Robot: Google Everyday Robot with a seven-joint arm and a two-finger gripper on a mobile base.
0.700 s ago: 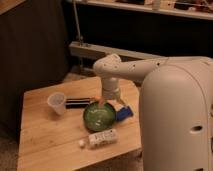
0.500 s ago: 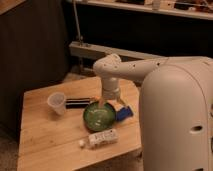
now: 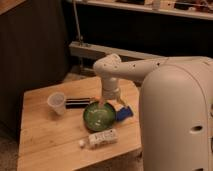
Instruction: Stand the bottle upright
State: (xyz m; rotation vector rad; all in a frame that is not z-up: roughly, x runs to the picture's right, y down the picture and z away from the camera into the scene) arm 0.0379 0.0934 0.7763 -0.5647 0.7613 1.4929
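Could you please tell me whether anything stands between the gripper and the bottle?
Yes, the green bowl sits between them. The gripper hangs over its far rim, and the bottle lies on its side just past the near rim.

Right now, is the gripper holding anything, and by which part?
Nothing is held: the gripper hangs open over the green bowl; the bottle lies untouched.

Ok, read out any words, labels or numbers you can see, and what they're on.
No text can be read.
Bottle label: pale print, too blurred to read.
Claw, above the bowl's far rim: no markings visible.
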